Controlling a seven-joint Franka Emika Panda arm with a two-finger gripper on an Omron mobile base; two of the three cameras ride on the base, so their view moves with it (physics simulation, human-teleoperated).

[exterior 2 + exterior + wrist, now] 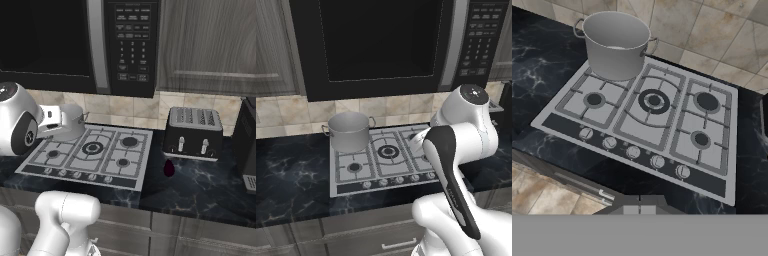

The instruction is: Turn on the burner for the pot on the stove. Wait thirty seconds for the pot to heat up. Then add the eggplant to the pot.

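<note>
Pot (348, 131) and stove (383, 160) were what we checked first in the left base view: the grey stockpot stood on the back left burner of the silver cooktop, close under the tiled wall (296, 112), with the microwave (396, 45) hanging above. We saw no flame under it, but the second knob from the left along the front edge looked turned, unlike the others, so we judged that the burner was already on and that waiting and adding the eggplant were left to do. The white arm rose from the lower right, folded at the elbow, its upper link covering the right side of the stove.

From the right base view, we found the eggplant (169, 168) as a small dark maroon thing on the black marble counter (200, 185), just beside the right edge of the stove and in front of the toaster (194, 133), well apart from the pot. The pot was partly hidden behind the arm's wrist.

Through the hand view, we looked down on the stove from in front and above, with the pot at the back left and five knobs in a line near us. The hand was held high and back from the knobs, touching nothing. The finger tips showed side by side at the bottom edge with almost no gap, so we judged that the gripper was closed.
</note>
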